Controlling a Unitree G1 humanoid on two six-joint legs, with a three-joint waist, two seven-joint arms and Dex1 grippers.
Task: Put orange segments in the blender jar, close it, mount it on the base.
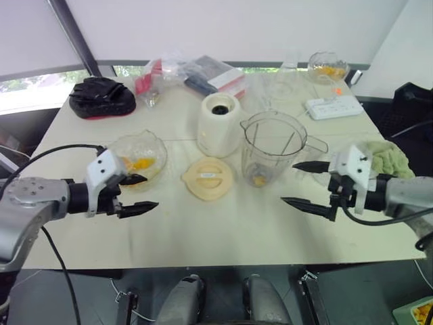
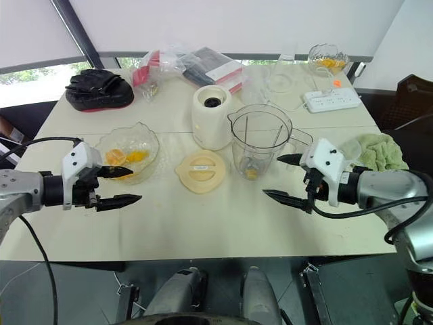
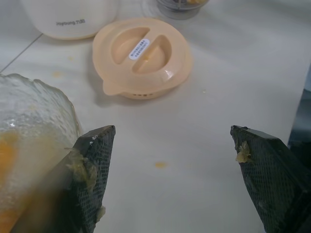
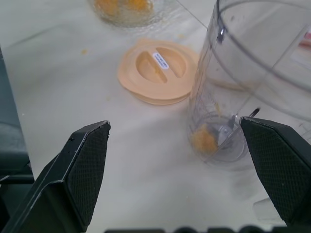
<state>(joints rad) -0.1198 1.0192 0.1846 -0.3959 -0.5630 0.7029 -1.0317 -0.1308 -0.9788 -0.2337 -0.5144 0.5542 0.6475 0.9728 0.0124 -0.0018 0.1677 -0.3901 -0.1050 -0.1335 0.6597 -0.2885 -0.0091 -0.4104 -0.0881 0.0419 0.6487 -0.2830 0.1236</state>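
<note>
With jaws spread and empty, I hold my left gripper by the scalloped glass bowl of orange segments for the next pick, my right gripper beside the clear plastic blender jar — lidless on the bench, little orange inside.

Clear plastic jar, matt peach lid, textured glass bowl

Pulp-flecked fingers spread wide; lid beyond, bowl beside.
</note>
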